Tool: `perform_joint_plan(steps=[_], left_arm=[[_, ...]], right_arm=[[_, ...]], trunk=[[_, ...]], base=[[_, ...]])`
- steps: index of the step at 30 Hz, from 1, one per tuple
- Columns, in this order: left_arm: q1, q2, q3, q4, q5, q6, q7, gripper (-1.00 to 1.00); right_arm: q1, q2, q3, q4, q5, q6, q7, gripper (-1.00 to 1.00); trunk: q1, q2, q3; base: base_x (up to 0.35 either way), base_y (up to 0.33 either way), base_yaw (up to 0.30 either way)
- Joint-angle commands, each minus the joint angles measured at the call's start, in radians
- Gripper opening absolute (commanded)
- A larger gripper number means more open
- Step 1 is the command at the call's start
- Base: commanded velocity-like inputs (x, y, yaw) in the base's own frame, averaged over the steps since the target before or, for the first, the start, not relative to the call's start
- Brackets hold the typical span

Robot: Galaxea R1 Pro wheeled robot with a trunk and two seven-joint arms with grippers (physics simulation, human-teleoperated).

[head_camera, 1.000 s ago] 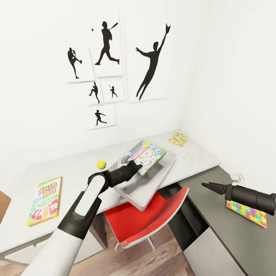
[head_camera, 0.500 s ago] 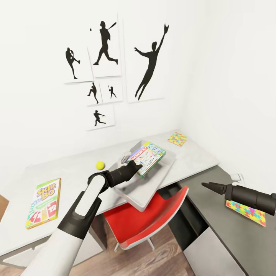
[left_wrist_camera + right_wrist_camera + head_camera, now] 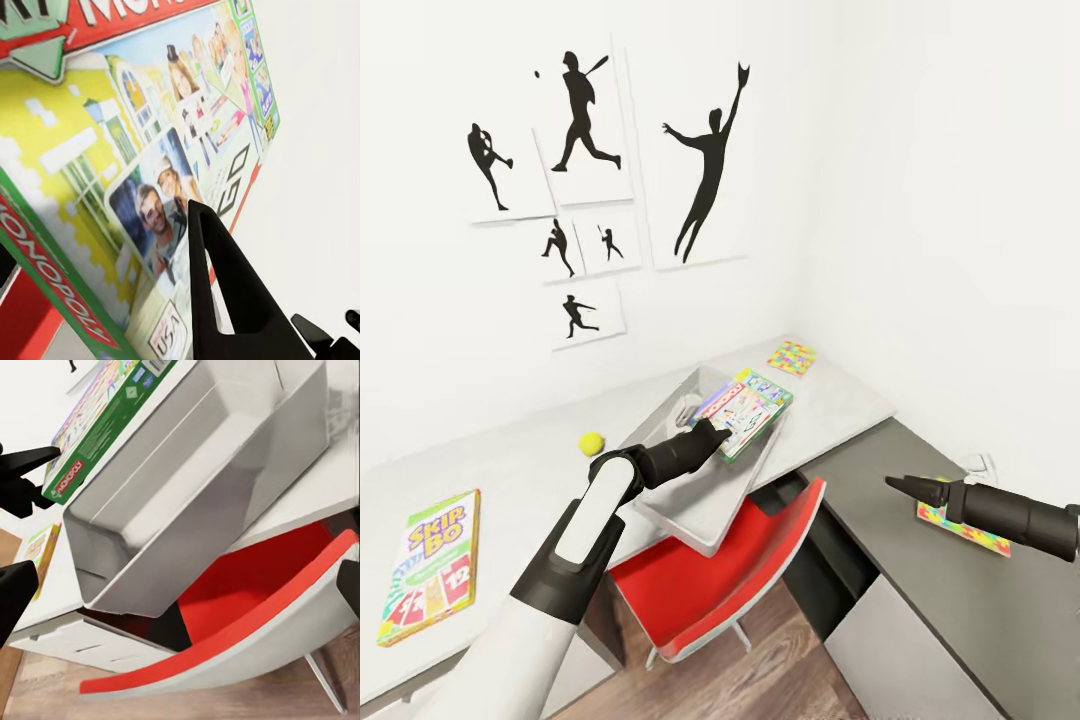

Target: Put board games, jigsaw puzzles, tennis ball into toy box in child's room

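My left gripper (image 3: 712, 436) is shut on the near corner of a Monopoly board game (image 3: 748, 404), whose colourful cover (image 3: 112, 150) shows close up in the left wrist view. The game is held slanted in the air above the grey toy box (image 3: 695, 495). That box (image 3: 210, 472) is tilted and overhangs the table's front edge above a red chair. On the table are a tennis ball (image 3: 591, 443), a Skip-Bo game (image 3: 428, 565) at the left and a jigsaw puzzle (image 3: 791, 357) at the far corner. A second puzzle (image 3: 960, 527) lies behind my open, empty right gripper (image 3: 891, 484).
A red chair (image 3: 710, 580) is tucked under the white table (image 3: 520, 480), right below the toy box. A darker grey desk (image 3: 960, 610) runs along the right wall. Silhouette posters hang on the back wall. Wooden floor shows beneath the chair.
The whole picture has slid left as the camera turned right. Measured against the table, my left gripper and the Monopoly game have moved slightly right. The right gripper keeps its pose.
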State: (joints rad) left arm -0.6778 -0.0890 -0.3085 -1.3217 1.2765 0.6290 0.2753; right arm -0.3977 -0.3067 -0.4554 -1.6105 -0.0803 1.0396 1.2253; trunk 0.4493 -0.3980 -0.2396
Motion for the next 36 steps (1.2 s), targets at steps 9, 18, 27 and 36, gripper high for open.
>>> perform_joint_plan(steps=[9,18,27,36], left_arm=[[0.0,0.0,0.001,-0.007,0.01,0.001,0.01,-1.0],[0.0,0.001,0.002,-0.008,0.01,0.0,0.013,-1.0],[0.001,0.002,0.003,-0.008,0.01,-0.001,0.017,-1.0],[-0.001,0.02,0.131,-0.011,0.02,-0.001,0.08,-1.0]], right_arm=[[-0.001,0.0,0.001,0.0,-0.003,0.008,0.0,1.0],[-0.001,0.0,-0.003,0.0,-0.003,0.008,0.0,1.0],[-0.001,0.0,-0.002,0.0,-0.003,0.008,-0.002,1.0],[-0.008,0.0,-0.003,0.0,0.0,0.008,-0.037,1.0]], trunk=[[0.001,-0.002,0.001],[0.001,-0.002,0.002],[0.001,-0.002,0.002],[0.001,-0.002,0.002]], base=[[0.02,0.06,-0.276],[0.002,0.007,-0.094],[0.0,0.001,-0.016],[0.0,0.0,-0.002]])
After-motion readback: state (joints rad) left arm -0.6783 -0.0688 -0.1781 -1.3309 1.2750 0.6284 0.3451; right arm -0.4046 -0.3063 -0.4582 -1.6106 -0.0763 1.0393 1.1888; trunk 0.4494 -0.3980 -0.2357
